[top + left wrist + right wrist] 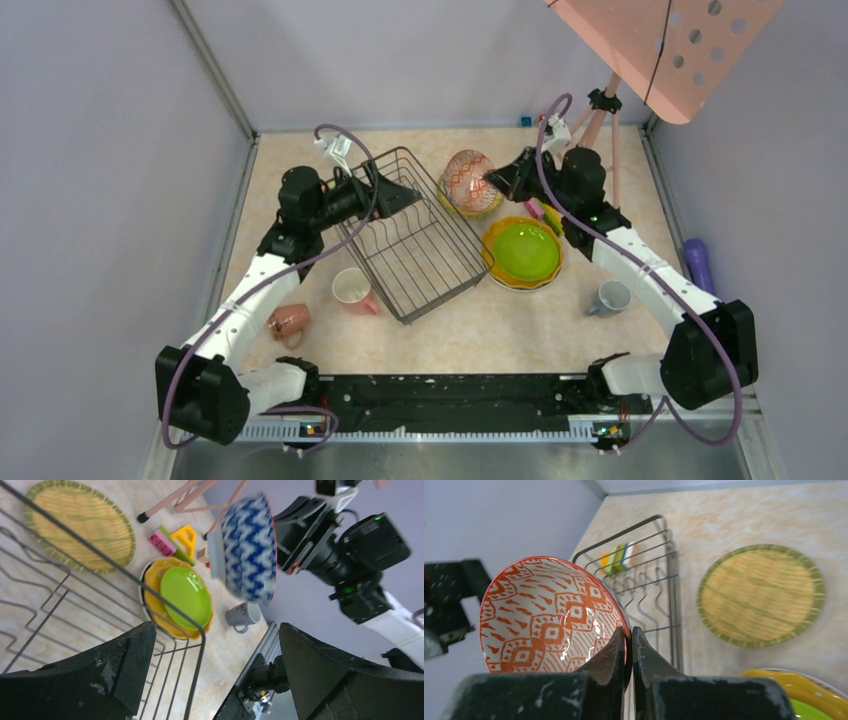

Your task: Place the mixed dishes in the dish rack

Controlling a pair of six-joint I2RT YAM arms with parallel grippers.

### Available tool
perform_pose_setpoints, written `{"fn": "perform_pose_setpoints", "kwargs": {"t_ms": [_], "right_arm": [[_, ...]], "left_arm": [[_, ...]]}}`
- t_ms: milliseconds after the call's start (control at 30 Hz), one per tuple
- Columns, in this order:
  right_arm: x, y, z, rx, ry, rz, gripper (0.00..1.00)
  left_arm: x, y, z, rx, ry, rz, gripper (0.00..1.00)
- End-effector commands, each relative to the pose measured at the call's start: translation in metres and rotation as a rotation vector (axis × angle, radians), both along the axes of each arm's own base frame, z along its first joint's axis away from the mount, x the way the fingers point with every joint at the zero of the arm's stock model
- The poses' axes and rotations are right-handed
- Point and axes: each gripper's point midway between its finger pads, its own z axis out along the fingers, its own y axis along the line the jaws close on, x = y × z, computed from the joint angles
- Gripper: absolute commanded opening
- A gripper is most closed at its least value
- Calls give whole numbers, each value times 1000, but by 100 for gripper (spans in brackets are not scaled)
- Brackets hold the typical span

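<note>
Blue-white patterned bowl (pixel 247 545), rim in right hand (pixel 629 635), just beside dish rack (pixel 415 250).

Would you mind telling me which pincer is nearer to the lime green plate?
Right. The right pincer, gripping the bowl, hangs just beyond the lime green plate; the left pincer is at the dish rack's far end.

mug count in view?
3: upright pink mug beside the rack, tipped pink mug left of it, grey mug right of the plates; none seen hidden.
</note>
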Motion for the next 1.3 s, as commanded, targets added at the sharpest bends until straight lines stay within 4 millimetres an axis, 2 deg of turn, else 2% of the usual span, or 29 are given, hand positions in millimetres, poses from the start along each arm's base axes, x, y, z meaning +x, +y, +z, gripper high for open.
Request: {"fn": "perform_pose_setpoints", "kwargs": {"t_ms": [0,67,200,667,867,1067,1167,1267], "right_arm": [[-48,37,51,142,-129,318,0],[-54,40,56,165,-129,349,0],[-53,40,56,170,-111,343,0],[-54,47,62,202,-109,367,0],[-50,47,57,199,-92,348,0],[-47,46,57,197,-94,331,0],[-46,46,55,193,-93,333,0],[-42,45,52,183,-92,316,0]], "left_arm": [[-4,-14,55,-161,-166,-52,98],[-6,-20,60,-170,-188,-62,98],[-10,-32,63,-158,-205,-72,98],[-15,-57,57,-209,-129,-140,97],[-24,-69,60,-240,-104,-210,96],[-23,-68,55,-217,-88,-189,82],[-24,-69,54,-215,-82,-195,67],[-25,-70,52,-211,-57,-208,61]]}}
